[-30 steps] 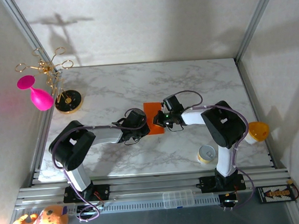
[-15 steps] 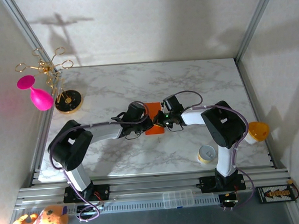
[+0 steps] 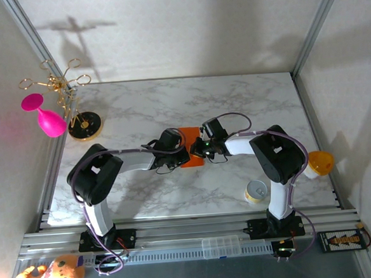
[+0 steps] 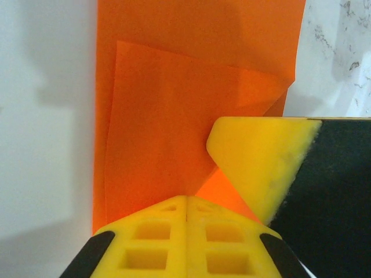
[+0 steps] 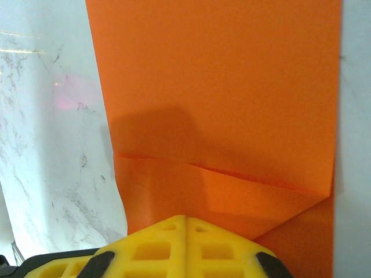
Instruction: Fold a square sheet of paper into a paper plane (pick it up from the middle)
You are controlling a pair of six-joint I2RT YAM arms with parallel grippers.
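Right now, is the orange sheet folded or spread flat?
Partly folded: the square sheet of paper has a flap lying over its lower layer.

Both your arms are bent at the elbow, with the forearms stretched inward toward each other. Your left claw point(image 3: 184, 154), a black body with yellow ribbed fingers point(image 4: 152, 238), has its jaws pressed flush together along the centre seam. Your right claw point(image 3: 195, 151), built the same, is closed just as tightly. Its yellow fingertip point(image 4: 261, 162) sits just ahead and to the right of the left claw's tip.
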